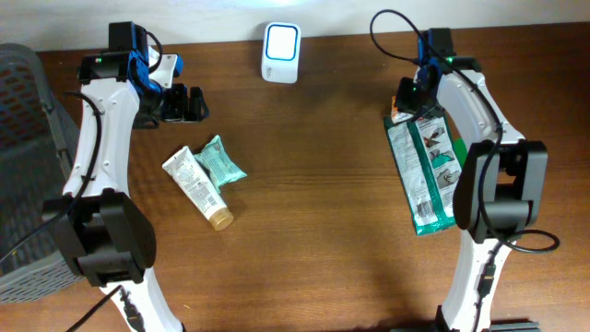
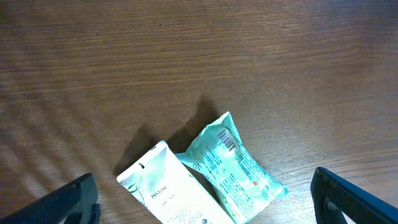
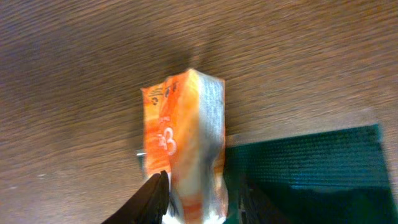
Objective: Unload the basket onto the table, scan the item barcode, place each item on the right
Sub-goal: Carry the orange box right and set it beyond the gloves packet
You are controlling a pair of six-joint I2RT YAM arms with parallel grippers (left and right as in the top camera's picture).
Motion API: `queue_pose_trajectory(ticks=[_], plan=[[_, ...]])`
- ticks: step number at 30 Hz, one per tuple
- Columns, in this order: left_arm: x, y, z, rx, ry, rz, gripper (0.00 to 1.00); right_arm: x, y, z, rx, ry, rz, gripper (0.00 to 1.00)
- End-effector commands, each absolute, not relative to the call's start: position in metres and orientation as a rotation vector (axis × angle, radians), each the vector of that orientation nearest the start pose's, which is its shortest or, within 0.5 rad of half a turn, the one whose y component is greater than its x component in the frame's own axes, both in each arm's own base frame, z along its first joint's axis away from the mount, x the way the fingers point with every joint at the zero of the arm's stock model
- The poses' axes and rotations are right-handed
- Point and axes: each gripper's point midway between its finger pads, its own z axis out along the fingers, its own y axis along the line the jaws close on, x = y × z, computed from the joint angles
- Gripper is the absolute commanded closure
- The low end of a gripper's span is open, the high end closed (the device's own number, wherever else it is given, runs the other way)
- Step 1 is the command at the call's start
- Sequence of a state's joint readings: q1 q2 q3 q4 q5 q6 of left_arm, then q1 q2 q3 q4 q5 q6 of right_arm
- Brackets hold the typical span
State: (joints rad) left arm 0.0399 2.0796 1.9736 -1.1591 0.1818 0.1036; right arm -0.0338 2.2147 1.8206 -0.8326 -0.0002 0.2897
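Note:
An orange packet [image 3: 183, 130] stands on end between the fingers of my right gripper [image 3: 200, 186]. The jaws stand part-way apart: the left finger [image 3: 152, 196] is against the packet and a small gap shows at the right finger. Overhead, that gripper [image 1: 406, 99] is at the back right with the orange packet [image 1: 398, 116] just below it. The white scanner [image 1: 280, 53] stands at the back centre. My left gripper [image 1: 187, 103] hangs wide open and holds nothing, above a white tube [image 2: 171, 193] and a teal packet [image 2: 233, 165] whose barcode faces up.
A long green package [image 1: 428, 173] lies flat under the right arm, next to the orange packet. The white tube [image 1: 196, 187] and teal packet [image 1: 221, 161] lie together left of centre. A dark basket [image 1: 23, 157] stands off the left edge.

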Motion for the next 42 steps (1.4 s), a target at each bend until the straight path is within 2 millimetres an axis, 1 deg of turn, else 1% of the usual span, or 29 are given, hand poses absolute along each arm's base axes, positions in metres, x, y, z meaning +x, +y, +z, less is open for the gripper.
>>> queue_pose_trajectory(ticks=[1, 3, 4, 5, 6, 7, 8, 9, 12, 14, 15, 16, 17, 18, 20, 21, 27, 29, 32, 42], plan=[[0.473, -0.011, 0.149, 0.121, 2.806, -0.219, 0.01, 0.505, -0.029, 0.041, 0.498, 2.788, 0.042, 0.66], [0.473, -0.011, 0.149, 0.121, 2.806, -0.219, 0.01, 0.503, -0.032, 0.041, 0.507, 2.792, 0.039, 0.65], [0.473, -0.011, 0.149, 0.121, 2.806, -0.219, 0.01, 0.502, -0.032, 0.041, 0.510, 2.798, 0.038, 0.59], [0.473, -0.011, 0.149, 0.121, 2.806, -0.219, 0.01, 0.500, -0.032, 0.040, 0.510, 2.807, 0.040, 0.48], [0.473, -0.011, 0.149, 0.120, 2.807, -0.219, 0.01, 0.497, -0.028, 0.040, 0.507, 2.821, 0.070, 0.30], [0.473, -0.011, 0.149, 0.120, 2.807, -0.219, 0.01, 0.495, -0.025, 0.043, 0.508, 2.833, 0.089, 0.19], [0.473, -0.011, 0.149, 0.121, 2.806, -0.219, 0.01, 0.493, -0.025, 0.052, 0.508, 2.838, 0.094, 0.13], [0.473, -0.011, 0.149, 0.121, 2.806, -0.219, 0.01, 0.492, -0.024, 0.061, 0.507, 2.837, 0.093, 0.11], [0.473, -0.011, 0.149, 0.120, 2.807, -0.219, 0.01, 0.490, -0.024, 0.107, 0.493, 2.810, 0.096, 0.11], [0.473, -0.011, 0.149, 0.121, 2.806, -0.219, 0.01, 0.485, -0.021, 0.143, 0.444, 2.796, 0.106, 0.11], [0.473, -0.011, 0.149, 0.121, 2.806, -0.219, 0.01, 0.480, -0.014, 0.161, 0.386, 2.795, 0.140, 0.11], [0.473, -0.011, 0.149, 0.121, 2.806, -0.219, 0.01, 0.476, -0.006, 0.175, 0.325, 2.794, 0.180, 0.11], [0.473, -0.011, 0.149, 0.121, 2.806, -0.219, 0.01, 0.471, 0.006, 0.187, 0.242, 2.792, 0.246, 0.11], [0.473, -0.011, 0.149, 0.121, 2.806, -0.219, 0.01, 0.467, 0.019, 0.195, 0.176, 2.791, 0.316, 0.11], [0.473, -0.011, 0.149, 0.120, 2.807, -0.219, 0.01, 0.456, 0.058, 0.206, 0.025, 2.788, 0.540, 0.11], [0.473, -0.011, 0.149, 0.120, 2.807, -0.219, 0.01, 0.448, 0.085, 0.206, -0.061, 2.796, 0.644, 0.11], [0.473, -0.011, 0.149, 0.120, 2.807, -0.219, 0.01, 0.428, 0.148, 0.190, -0.259, 2.853, 0.668, 0.11], [0.473, -0.011, 0.149, 0.121, 2.806, -0.219, 0.01, 0.420, 0.165, 0.186, -0.315, 2.868, 0.676, 0.11], [0.473, -0.011, 0.149, 0.121, 2.806, -0.219, 0.01, 0.415, 0.175, 0.185, -0.350, 2.872, 0.680, 0.11], [0.473, -0.011, 0.149, 0.121, 2.806, -0.219, 0.01, 0.416, 0.174, 0.185, -0.346, 2.873, 0.680, 0.11]])
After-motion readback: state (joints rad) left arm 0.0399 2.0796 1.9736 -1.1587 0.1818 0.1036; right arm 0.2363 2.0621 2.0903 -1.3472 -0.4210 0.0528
